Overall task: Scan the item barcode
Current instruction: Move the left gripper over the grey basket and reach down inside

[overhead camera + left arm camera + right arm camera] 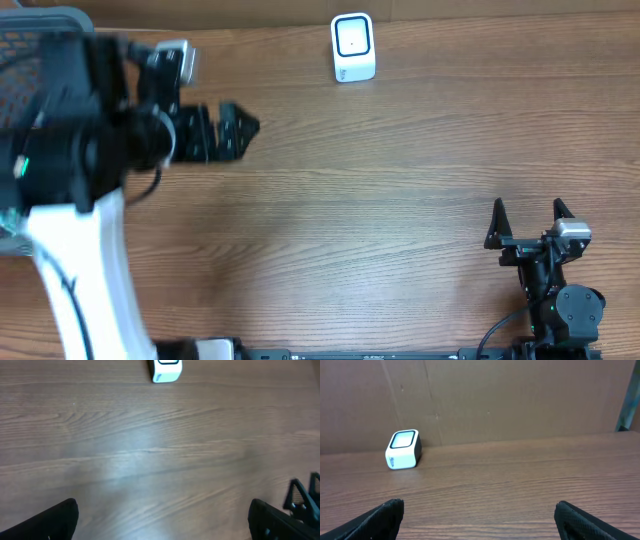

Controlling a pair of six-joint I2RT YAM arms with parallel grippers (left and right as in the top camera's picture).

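The scanner (pixel 352 47) is standing at 12 o'clock; the left gripper (pixel 244 133) at 9 and the right gripper (pixel 528 208) at 4 are gaping wide, holding nothing.

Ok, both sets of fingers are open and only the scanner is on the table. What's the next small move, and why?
Probably swing the left fingers toward what looks like a mesh basket at the left edge to find an item. The scanner stands alone, no item shows on the table, and the right fingers are empty too.
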